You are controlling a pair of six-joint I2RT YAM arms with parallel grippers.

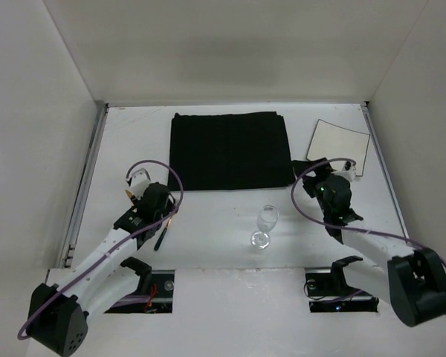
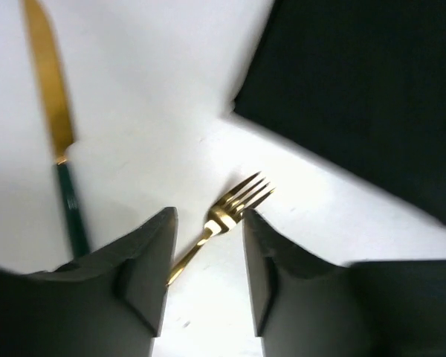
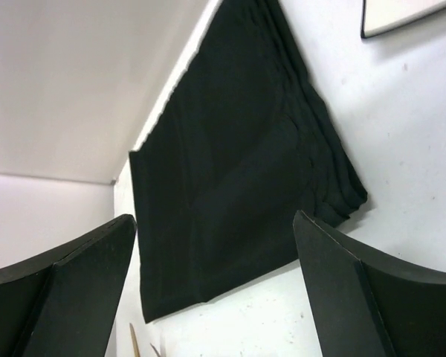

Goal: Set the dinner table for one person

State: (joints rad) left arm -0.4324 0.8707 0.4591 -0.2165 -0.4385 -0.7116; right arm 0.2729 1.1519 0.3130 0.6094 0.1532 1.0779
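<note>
Setting barely begun. Black mat lies bare on the table. White square item (plate or napkin, unclear) sits right of the mat, glass on the mat's near side, and knife and fork off its near-left corner. Left jaws are apart, held above the fork, clear of the table. Right jaws are wide apart and empty, over the table by the mat's near-right corner.

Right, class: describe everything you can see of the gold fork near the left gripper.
The fork is slim, shiny and gold-coloured, metal by the look, with four tines. It lies flat on the white dinner table, tines toward the black mat's corner but short of it. Its handle runs below the left gripper's fingers, which stand apart above it.
</note>
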